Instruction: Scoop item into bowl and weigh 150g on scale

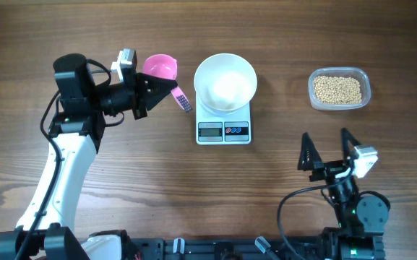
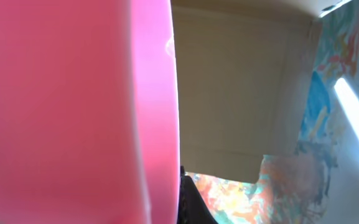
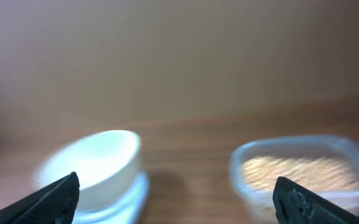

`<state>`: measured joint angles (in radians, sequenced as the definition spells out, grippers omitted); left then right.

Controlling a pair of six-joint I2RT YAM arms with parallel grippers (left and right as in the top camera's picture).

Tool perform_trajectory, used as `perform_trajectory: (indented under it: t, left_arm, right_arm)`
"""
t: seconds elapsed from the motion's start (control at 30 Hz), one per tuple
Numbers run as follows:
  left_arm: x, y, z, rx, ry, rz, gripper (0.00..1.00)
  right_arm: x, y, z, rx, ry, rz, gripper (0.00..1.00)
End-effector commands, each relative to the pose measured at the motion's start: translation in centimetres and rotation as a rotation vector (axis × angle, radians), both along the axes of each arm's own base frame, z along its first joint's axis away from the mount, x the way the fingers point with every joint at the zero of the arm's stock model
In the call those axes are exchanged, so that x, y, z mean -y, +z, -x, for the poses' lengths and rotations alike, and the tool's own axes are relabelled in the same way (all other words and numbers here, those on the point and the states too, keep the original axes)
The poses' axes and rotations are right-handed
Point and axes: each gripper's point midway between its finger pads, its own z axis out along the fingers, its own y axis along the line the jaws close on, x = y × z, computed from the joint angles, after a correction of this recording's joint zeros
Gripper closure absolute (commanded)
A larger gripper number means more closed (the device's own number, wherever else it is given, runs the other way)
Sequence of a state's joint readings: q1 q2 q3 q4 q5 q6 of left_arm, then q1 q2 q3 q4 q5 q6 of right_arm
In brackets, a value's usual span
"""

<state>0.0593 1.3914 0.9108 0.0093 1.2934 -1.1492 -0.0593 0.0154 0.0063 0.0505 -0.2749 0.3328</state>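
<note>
Two end effectors are in view, and both are moving. Your left end effector, upper left of the overhead frame, is pressed together on the handle of a pink scoop, whose cup fills the left half of the left wrist view. Your right end effector, lower right, is spread wide and holds and touches nothing; its wrist view looks out between its fingertips at the bowl and the tub. I'd judge the step in hand to be the first fetch. The scoop is gripped but shows no beans, and the white bowl, sitting on the scale at top centre, looks empty. The beans all lie in the clear tub, which stands on the surface at the upper right, well apart from the scoop and on the far side of the bowl. The next move calls for you to bring your right end effector to the tub and take hold of it. What the scale's display reads I cannot tell; it is too small.
</note>
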Motion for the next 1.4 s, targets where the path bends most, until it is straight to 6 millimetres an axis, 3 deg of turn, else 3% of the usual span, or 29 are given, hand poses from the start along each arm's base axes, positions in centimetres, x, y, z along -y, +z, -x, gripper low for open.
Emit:
perform_trajectory:
  t: [0.0,0.17,0.27,0.4,0.6,0.73,0.93,1.07,1.2,1.37]
  left_arm:
    - [0.2,2.1,0.8,0.038,-0.015,0.016,0.96]
    - [-0.1,2.8,0.4,0.077,0.033,-0.007,0.96]
    - [-0.2,3.1,0.2,0.092,0.062,-0.019,0.96]
    - [-0.4,4.6,-0.2,0.196,0.088,-0.030,0.96]
    - [-0.6,8.5,-0.8,0.386,0.113,0.002,0.96]
    - [-1.1,8.9,-1.8,0.410,0.176,-0.006,0.96]
    - [-1.2,8.9,-2.0,0.406,0.189,-0.006,0.96]
    - [-1.2,8.9,-2.0,0.408,0.189,-0.006,0.96]
    - [-1.2,8.9,-2.0,0.411,0.191,-0.007,0.96]
    - [-1.7,9.0,-2.8,0.411,0.246,-0.013,0.96]
  right_arm:
    - [-0.7,1.8,0.3,-0.043,0.077,-0.498,0.00]
    - [0.0,10.1,2.7,0.326,0.110,-0.433,0.00]
    - [1.0,13.8,4.0,0.437,0.073,-0.445,0.00]
    - [0.5,17.0,4.2,0.429,0.064,-0.349,0.00]
    - [-2.4,20.7,1.2,0.189,0.164,-0.125,0.00]
    - [-4.9,21.5,-1.4,-0.040,0.317,-0.052,0.00]
    - [-10.2,22.6,-1.9,-0.205,0.771,-0.148,0.00]
    - [-10.8,21.4,-4.9,-0.370,0.845,-0.365,0.01]
    - [-11.5,21.5,-6.5,-0.398,0.902,-0.428,0.01]
    - [-13.2,21.4,-7.1,-0.437,0.887,-0.482,0.00]
